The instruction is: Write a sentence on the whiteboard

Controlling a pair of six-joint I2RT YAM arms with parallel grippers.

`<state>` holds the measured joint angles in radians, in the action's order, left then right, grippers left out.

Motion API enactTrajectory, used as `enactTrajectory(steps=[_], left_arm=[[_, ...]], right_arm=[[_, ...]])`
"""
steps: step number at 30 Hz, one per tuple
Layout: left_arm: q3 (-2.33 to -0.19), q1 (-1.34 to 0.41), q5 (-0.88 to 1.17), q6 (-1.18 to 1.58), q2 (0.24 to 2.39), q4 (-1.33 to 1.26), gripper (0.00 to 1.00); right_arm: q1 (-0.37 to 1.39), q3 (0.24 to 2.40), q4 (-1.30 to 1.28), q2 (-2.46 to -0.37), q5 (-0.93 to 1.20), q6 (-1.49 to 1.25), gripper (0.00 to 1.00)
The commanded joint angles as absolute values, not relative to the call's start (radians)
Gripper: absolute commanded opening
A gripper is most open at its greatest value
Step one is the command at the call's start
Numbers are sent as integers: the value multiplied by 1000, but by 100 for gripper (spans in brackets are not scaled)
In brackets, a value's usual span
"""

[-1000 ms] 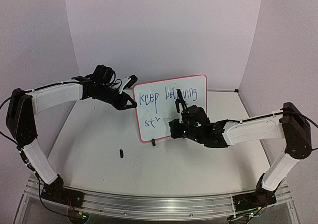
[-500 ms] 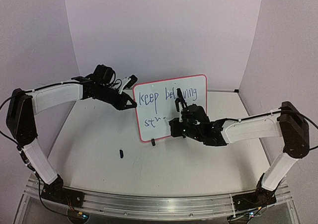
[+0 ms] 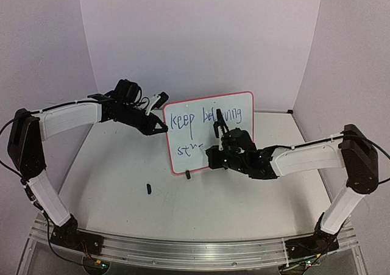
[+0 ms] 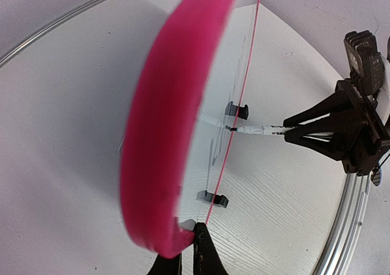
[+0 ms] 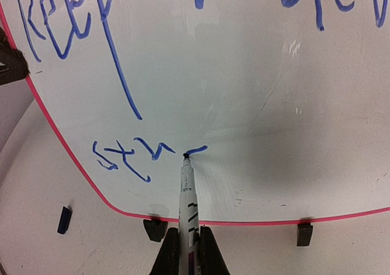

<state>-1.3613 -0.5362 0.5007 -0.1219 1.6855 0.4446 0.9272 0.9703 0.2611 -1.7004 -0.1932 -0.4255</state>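
Two grippers are closed at one upright whiteboard (image 3: 210, 113).
At the left, the board's red-bordered left edge is pinched between the tightly closed fingers of the left gripper (image 4: 183, 258). A small dark object (image 3: 148, 188), blue in the right wrist view, is seen lying on the table (image 3: 116, 165) in front of the board's lower left corner, apart from it. The board is stood on black clip feet (image 5: 155, 228) at mid-table, facing the arms. The sentence (image 5: 67, 28) is written in blue: "keep believing" above, "str" and a short stroke below. A marker (image 5: 187, 192) is clamped in the right gripper (image 5: 186, 246), its tip pressed against the board at the left end of that stroke.
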Motion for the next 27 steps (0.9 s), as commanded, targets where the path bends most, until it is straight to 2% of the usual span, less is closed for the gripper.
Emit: enactTrajectory(steps=[1, 27], left_arm=[[-1344, -558, 436, -166, 1743, 594, 0], [-1344, -559, 439, -166, 1743, 594, 0]], right_arm=[[923, 976, 251, -1717, -215, -445, 0], [922, 1011, 195, -1684, -290, -414, 0]])
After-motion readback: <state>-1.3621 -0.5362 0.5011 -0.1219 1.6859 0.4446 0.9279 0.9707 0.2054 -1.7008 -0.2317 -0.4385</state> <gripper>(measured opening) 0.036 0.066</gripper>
